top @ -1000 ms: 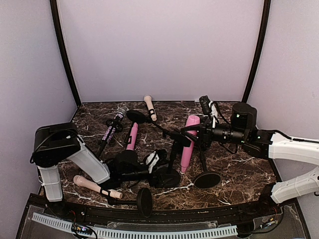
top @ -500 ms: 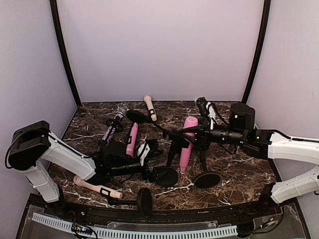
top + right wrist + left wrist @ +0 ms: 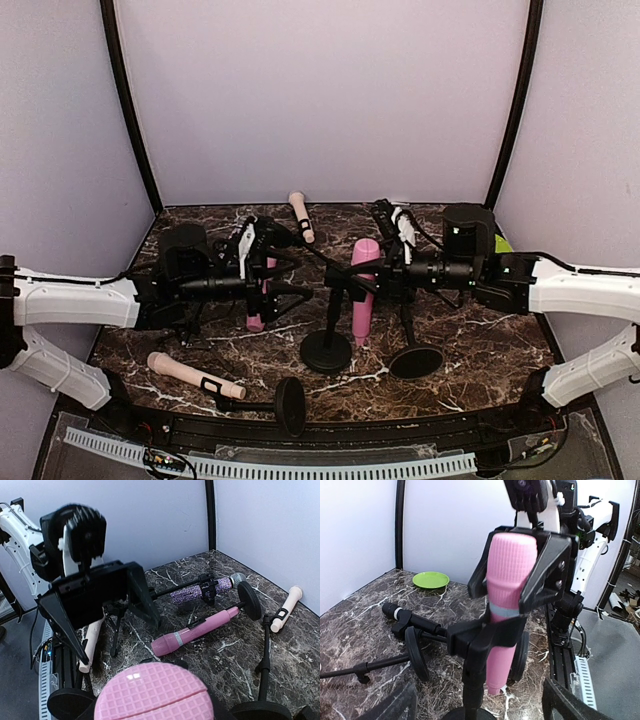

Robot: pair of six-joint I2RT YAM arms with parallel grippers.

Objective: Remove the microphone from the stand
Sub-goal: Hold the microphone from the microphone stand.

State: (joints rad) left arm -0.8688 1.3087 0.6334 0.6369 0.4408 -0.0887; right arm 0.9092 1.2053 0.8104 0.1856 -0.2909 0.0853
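Observation:
A pink microphone (image 3: 362, 290) sits upright in the clip of a black stand (image 3: 327, 350) at the table's middle. It also shows in the left wrist view (image 3: 512, 580), and its grid-patterned head fills the bottom of the right wrist view (image 3: 152, 695). My right gripper (image 3: 370, 268) is shut on the microphone's head, its fingers (image 3: 547, 567) on both sides of it. My left gripper (image 3: 285, 268) is open and empty, left of the stand and facing it. Its fingers (image 3: 570, 700) show only at the bottom corners of its own view.
A second pink microphone (image 3: 258, 300) lies left of the stand. A purple glitter microphone (image 3: 200, 591) sits on a fallen stand. A cream microphone (image 3: 300, 215) lies at the back, another (image 3: 190, 375) front left. Fallen stand bases (image 3: 290, 405) (image 3: 415, 360) lie near the front. A green plate (image 3: 431, 579) lies at the right.
The stand has gone from tilted to upright. My left gripper has left the stand's base and risen back to the left. My right gripper moved left with the microphone.

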